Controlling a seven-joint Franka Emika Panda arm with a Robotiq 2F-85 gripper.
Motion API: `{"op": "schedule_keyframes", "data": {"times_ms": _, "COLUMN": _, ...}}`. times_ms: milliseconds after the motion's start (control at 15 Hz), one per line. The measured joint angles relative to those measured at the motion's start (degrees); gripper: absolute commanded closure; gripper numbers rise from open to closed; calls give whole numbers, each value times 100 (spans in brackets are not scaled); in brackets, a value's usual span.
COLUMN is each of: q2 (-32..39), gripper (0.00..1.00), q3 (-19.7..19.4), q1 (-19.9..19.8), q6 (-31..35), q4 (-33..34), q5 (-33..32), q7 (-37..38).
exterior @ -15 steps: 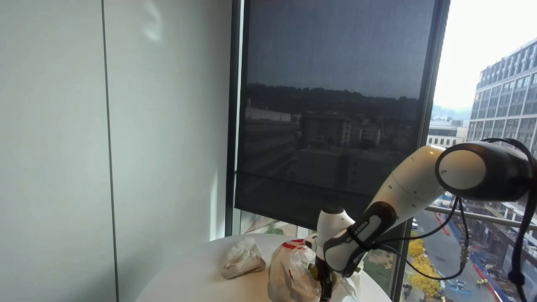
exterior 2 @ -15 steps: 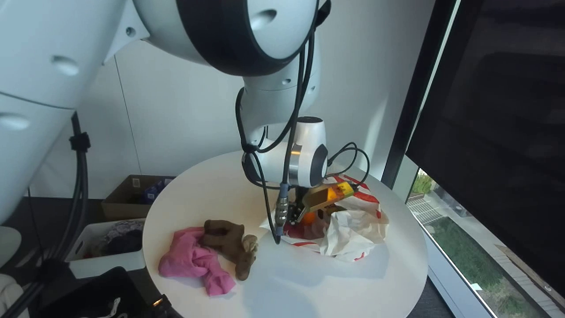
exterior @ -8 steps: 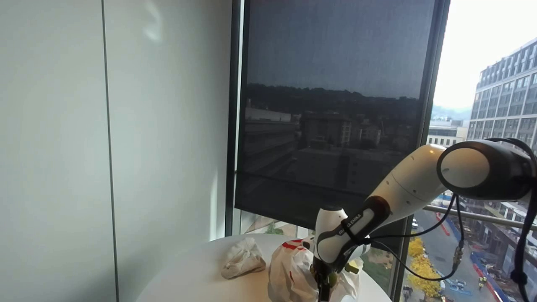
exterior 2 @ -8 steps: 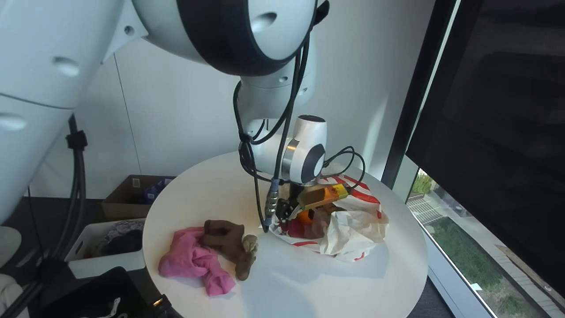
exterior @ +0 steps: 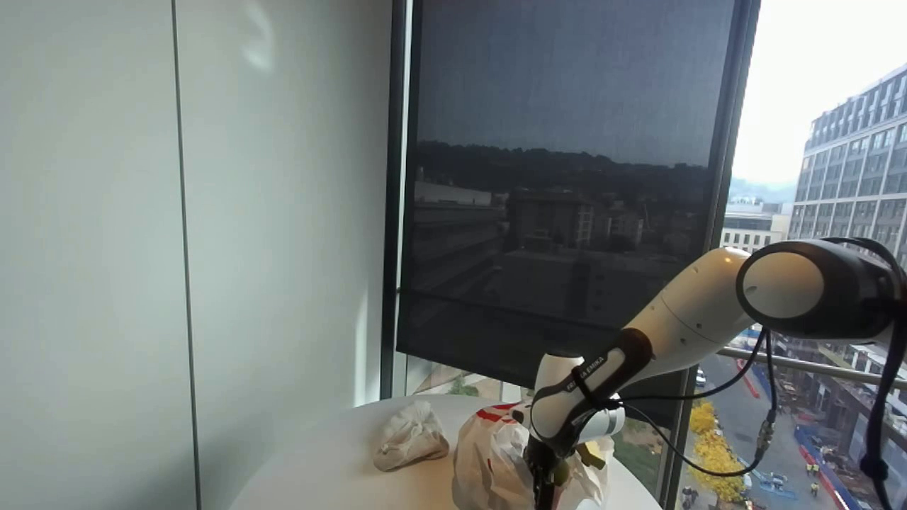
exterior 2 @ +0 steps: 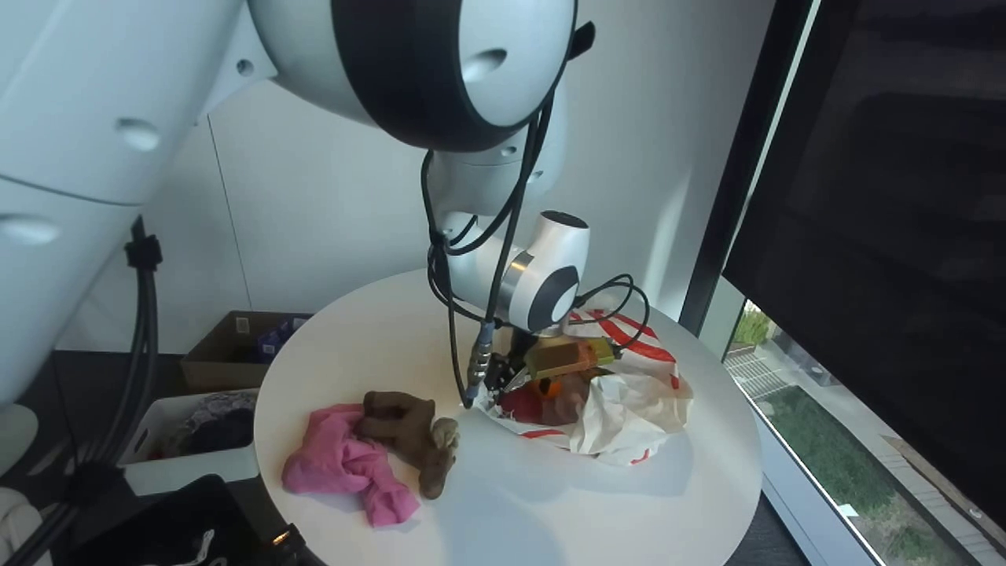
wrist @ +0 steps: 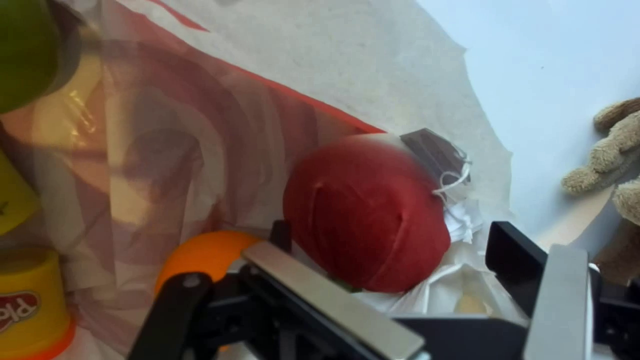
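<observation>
My gripper (wrist: pixel 395 240) stands open, its fingers wide apart low over a white bag (wrist: pixel 350 50) with red stripes. Between and beyond the fingertips lies a round red soft thing (wrist: pixel 367 215) with a dark tag on a string. One finger is close to its edge; whether they touch I cannot tell. Nothing is held. Beside that finger is an orange ball (wrist: pixel 207 257), partly covered by the gripper. A yellow Play-Doh tub (wrist: pixel 30 305) and a green round thing (wrist: pixel 25 55) are in the bag too. In both exterior views the gripper (exterior 2: pixel 507 377) points down into the bag (exterior 2: pixel 633 413).
On the round white table (exterior 2: pixel 613 511) lie a pink cloth (exterior 2: pixel 338 464) and a brown plush toy (exterior 2: pixel 405 440). A pale crumpled bundle (exterior: pixel 411 435) sits beside the bag. Loose cables (exterior 2: pixel 511 244) hang along the arm. A dark window blind (exterior 2: pixel 880 196) stands behind the table's edge.
The gripper has shifted a little left in the second exterior view, and the wrist has turned and tilted. The jaws stay apart; the bag and the things on the table look unmoved.
</observation>
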Motion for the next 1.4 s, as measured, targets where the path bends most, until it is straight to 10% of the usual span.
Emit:
{"op": "schedule_keyframes", "data": {"times_ms": 133, "q2": 40, "gripper": 1, "q3": -25, "q1": -36, "q6": 0, "q4": -2, "q5": 7, "q7": -26}}
{"op": "schedule_keyframes", "data": {"times_ms": 800, "q2": 142, "gripper": 83, "q3": 20, "q1": -109, "q6": 0, "q4": 2, "q5": 71, "q7": -159}}
{"op": "schedule_keyframes", "data": {"times_ms": 1400, "q2": 4, "gripper": 91, "q3": -541, "q1": 371, "q6": -325, "q4": 50, "q5": -459, "q7": 253}}
